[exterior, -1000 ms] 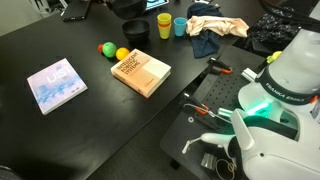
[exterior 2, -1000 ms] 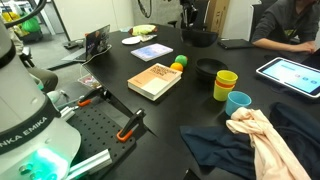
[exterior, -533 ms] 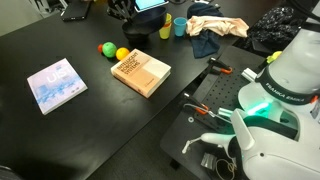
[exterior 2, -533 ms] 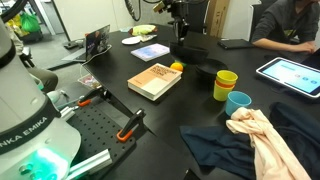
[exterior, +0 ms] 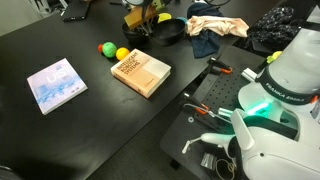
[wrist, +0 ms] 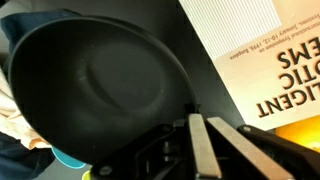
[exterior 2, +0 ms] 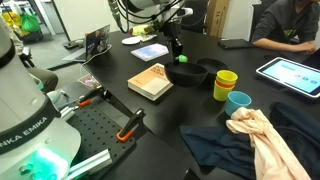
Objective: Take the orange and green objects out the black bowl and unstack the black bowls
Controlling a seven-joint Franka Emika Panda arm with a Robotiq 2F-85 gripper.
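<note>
A black bowl [wrist: 100, 85] fills the wrist view, and its inside is empty. Only one bowl shows there, and I cannot tell whether a second lies under it. In an exterior view the black bowl [exterior 2: 203, 72] hangs between the tan book [exterior 2: 150, 82] and the yellow cup [exterior 2: 226, 83]. The green ball [exterior: 103, 47] and the orange ball [exterior: 122, 53] rest on the table beside the book [exterior: 140, 72], outside the bowl. My gripper [wrist: 198, 124] is shut on the bowl's rim, low over the table, on the book side. The gripper [exterior 2: 179, 54] hangs next to the orange ball.
A blue cup [exterior 2: 238, 102] stands by the yellow cup. Dark and beige cloths [exterior 2: 255, 140] lie near the table edge. A light blue book [exterior: 56, 84] lies apart from the rest. Clamps with orange handles [exterior 2: 128, 124] sit on the robot's base plate. A person sits with a tablet [exterior 2: 290, 72].
The arm has swung in from the far end of the table and come down with the bowl beside the tan book. Its fingers stayed shut.
</note>
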